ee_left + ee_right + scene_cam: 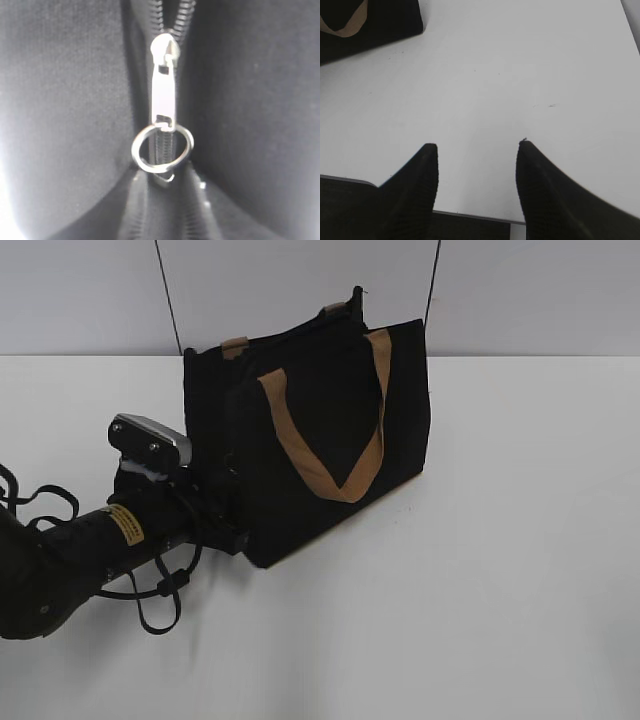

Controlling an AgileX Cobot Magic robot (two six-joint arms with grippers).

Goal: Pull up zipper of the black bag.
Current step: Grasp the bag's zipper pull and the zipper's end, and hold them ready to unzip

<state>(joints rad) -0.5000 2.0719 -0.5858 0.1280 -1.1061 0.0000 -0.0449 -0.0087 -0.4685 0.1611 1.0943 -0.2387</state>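
Note:
The black bag [320, 400] stands on the white table with its tan handles hanging on the front panel. My left gripper [233, 527] is pressed against the bag's left side panel, low down. In the left wrist view the silver zipper [163, 95] sits on its black track, with its ring pull [162, 147] hanging below. The track is parted above the slider. My left gripper's fingers [167, 182] are still apart at the bottom of the ring and closing on it. My right gripper [477, 145] is open and empty over bare table, away from the bag's corner [380, 25].
The white table [500, 540] stretches to the right of and in front of the bag. A pale wall stands behind it. The table's near edge [470, 215] shows under my right gripper. The right arm is out of the exterior view.

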